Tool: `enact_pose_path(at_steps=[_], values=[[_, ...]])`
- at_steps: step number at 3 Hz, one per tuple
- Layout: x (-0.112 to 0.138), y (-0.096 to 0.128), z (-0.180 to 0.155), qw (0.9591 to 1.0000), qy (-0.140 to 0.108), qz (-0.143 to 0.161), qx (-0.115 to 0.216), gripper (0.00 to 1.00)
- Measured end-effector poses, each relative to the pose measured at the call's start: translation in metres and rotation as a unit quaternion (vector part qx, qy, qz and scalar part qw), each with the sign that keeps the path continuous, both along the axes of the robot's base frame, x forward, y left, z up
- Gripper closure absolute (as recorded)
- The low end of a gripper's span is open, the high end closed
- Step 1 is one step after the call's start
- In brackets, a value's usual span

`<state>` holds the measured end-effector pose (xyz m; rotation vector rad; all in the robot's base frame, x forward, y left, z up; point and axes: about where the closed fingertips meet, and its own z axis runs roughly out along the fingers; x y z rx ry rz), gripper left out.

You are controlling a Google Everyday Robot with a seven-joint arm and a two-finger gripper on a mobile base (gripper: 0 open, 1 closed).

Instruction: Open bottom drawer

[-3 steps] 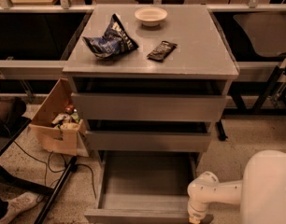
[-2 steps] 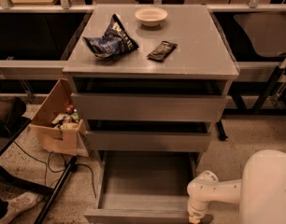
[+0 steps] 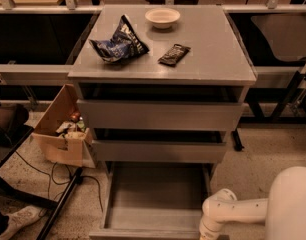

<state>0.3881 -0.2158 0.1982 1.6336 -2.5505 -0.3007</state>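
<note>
The grey cabinet has three drawers. The bottom drawer (image 3: 153, 199) is pulled far out, and its shallow grey tray looks empty. Its front edge (image 3: 143, 232) lies at the bottom of the camera view. The two drawer fronts above it (image 3: 158, 115) (image 3: 158, 151) are shut or nearly shut. My white arm (image 3: 233, 211) reaches in from the lower right and bends down beside the drawer's right front corner. The gripper itself is below the bottom edge of the view.
On the cabinet top (image 3: 213, 59) lie a blue chip bag (image 3: 118, 43), a white bowl (image 3: 163, 17) and a dark snack bar (image 3: 174, 54). An open cardboard box (image 3: 60, 129) of items stands on the floor at the left, with cables and a black stand leg (image 3: 63, 204) nearby.
</note>
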Motion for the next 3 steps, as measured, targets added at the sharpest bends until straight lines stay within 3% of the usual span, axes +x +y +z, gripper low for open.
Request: enact_pose_path(at_steps=[2,3], values=[[-0.0213,0.0102,-0.0035,0.9991,0.014,-0.033,0.024,1.0],[-0.0213,0.0102,-0.0036,0.9991,0.014,-0.033,0.024,0.85]])
